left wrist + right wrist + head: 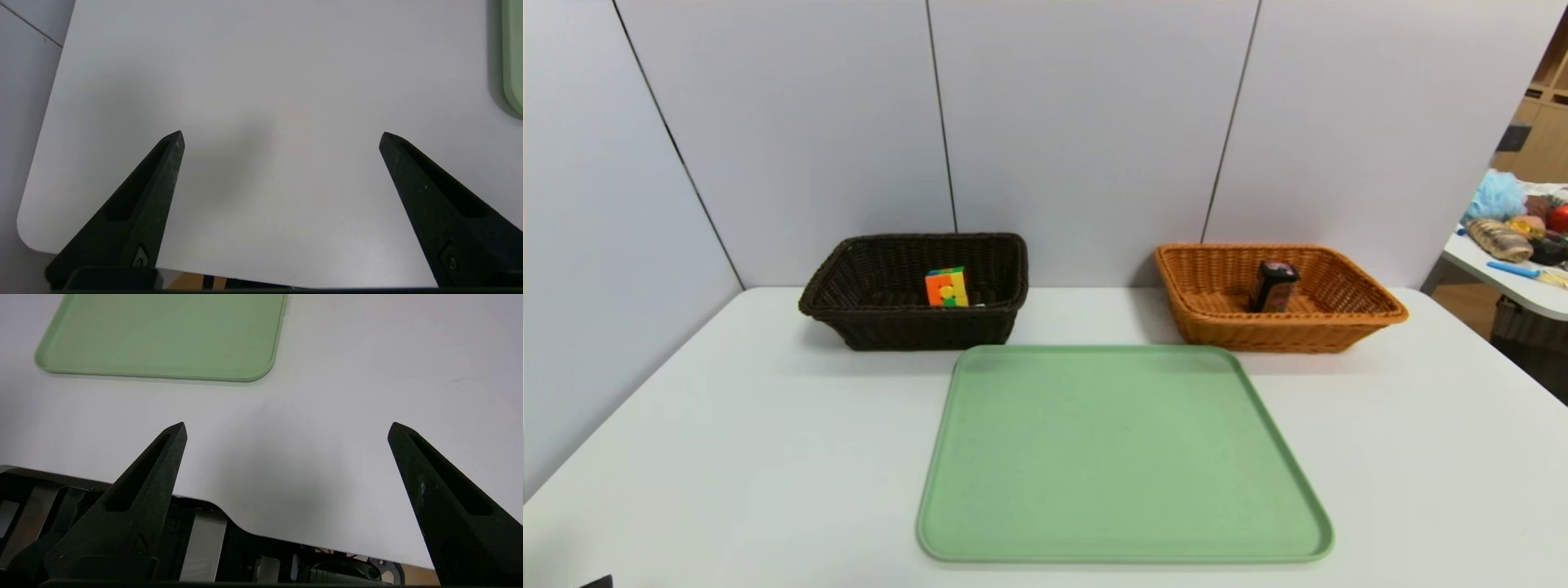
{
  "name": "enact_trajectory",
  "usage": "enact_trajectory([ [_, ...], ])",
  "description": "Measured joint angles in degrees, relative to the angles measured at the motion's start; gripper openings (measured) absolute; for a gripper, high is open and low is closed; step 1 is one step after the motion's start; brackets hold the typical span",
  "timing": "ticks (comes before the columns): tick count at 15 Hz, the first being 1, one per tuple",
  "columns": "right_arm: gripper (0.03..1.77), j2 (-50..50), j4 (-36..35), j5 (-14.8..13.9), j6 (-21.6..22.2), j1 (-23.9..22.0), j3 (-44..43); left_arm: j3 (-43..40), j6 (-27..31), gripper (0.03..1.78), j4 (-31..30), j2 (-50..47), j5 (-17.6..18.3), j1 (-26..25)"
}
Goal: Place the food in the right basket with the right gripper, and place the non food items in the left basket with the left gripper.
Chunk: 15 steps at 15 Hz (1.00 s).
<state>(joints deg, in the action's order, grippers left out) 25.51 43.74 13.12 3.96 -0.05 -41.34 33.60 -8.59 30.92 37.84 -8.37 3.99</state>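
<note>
I see a smooth green tray (1123, 457) with rounded corners lying bare on the white table (727, 449). Behind it, the dark woven basket (915, 327) holds a cube (947, 287); the orange woven basket (1217, 327) holds a dark packet (1274, 286). My left gripper (281, 136) and right gripper (287, 428) hang spread wide, holding nothing, over the table's near edge.

The left claw (280, 136) hangs over the near left corner of the surface (261, 81), pointing forward and down, its two dark fingers (143, 196) spread wide with nothing between them. The right claw (286, 428) hangs over the near right edge of the surface, angled the same way, its fingers (441, 498) also wide apart and empty. Only a dark tip of the left claw shows in the head view.
</note>
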Motion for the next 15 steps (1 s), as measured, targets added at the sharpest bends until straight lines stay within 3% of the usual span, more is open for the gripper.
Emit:
enact_trajectory([
  [11, 1.7, -12.1, 11.9, 0.2, -5.0, -0.7, -0.5, -11.4, 5.0, 1.69, 0.1, -21.9, 0.7, -3.1],
  [15, 1.7, -17.2, 11.7, 0.5, -6.1, -0.1, 2.5, -12.6, 5.5, 1.69, -0.1, -26.1, 3.9, -3.1],
])
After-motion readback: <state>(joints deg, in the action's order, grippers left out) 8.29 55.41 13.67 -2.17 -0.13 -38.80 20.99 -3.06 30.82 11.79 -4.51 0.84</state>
